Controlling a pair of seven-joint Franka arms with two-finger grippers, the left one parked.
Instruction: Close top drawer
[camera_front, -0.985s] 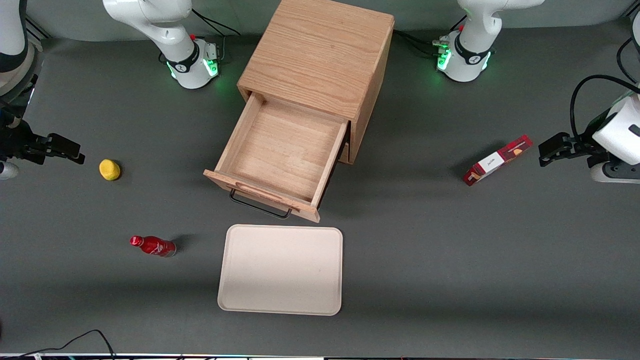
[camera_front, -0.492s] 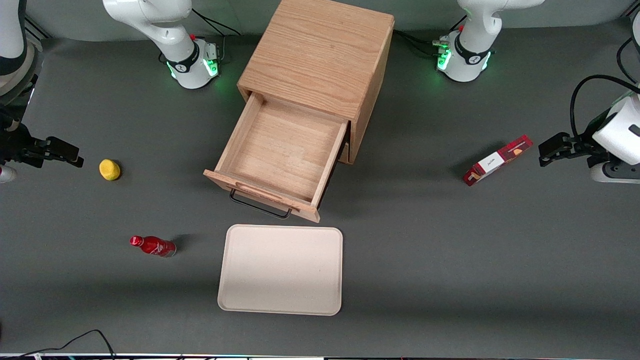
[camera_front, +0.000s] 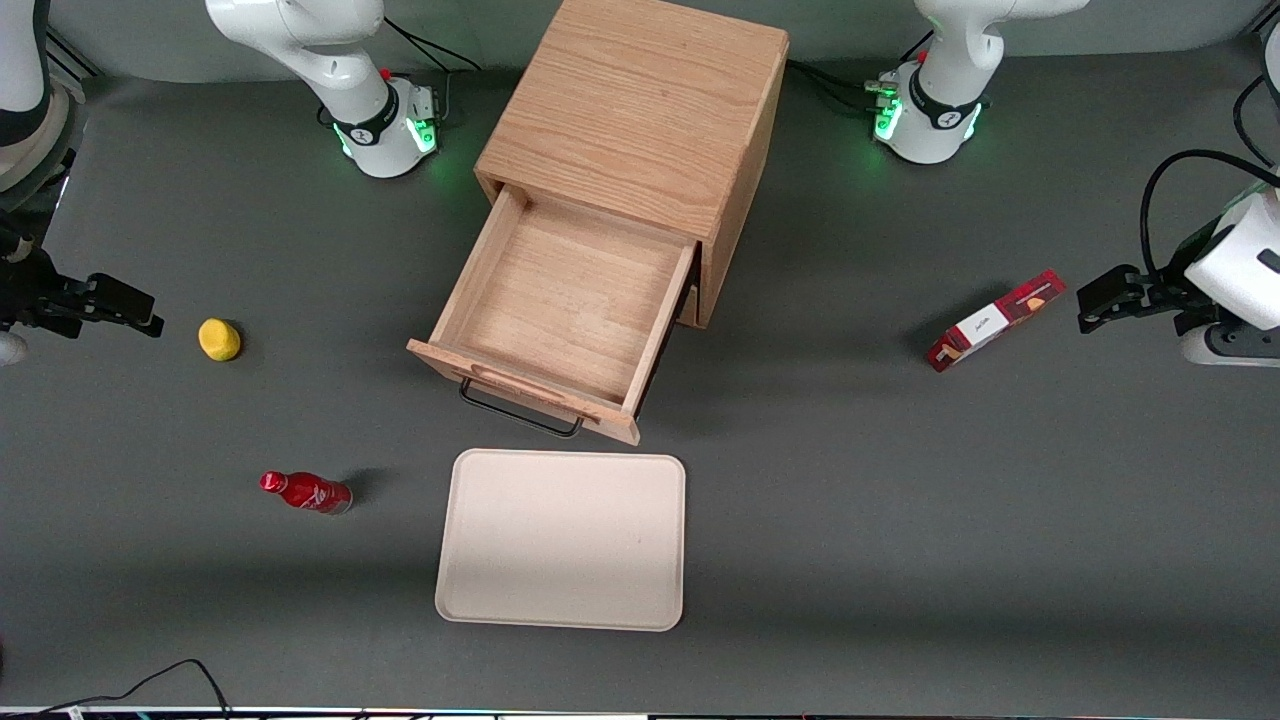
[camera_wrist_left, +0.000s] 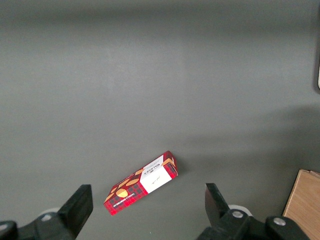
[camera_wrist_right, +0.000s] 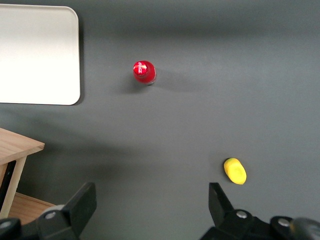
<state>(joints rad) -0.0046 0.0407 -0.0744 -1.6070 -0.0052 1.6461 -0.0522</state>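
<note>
Slightly withdrawn toward the working arm's edge of the desk (camera_front: 900, 560) since a second ago, the pincer (camera_front: 125, 303) hovers with its fingers apart and nothing between them, near a yellow lemon-like fruit (camera_front: 219, 339); everything else lies as it did. At the desk's middle the top drawer (camera_front: 565, 305) stands pulled far out of the oak cabinet (camera_front: 640, 110), its bare wooden floor showing and its thin black handle (camera_front: 520, 412) facing the front camera, just above the edge of a cream tray (camera_front: 560, 540). I judge the drawer a stiff, light wooden box that should slide on its runners with a steady shove; the flat front panel beside the handle looks the best place to press, no grasp needed. Drawer and pincer are well apart, the drawer lying toward the parked arm's end from it, with a red bottle (camera_front: 305, 492) standing nearer the front camera between.
</note>
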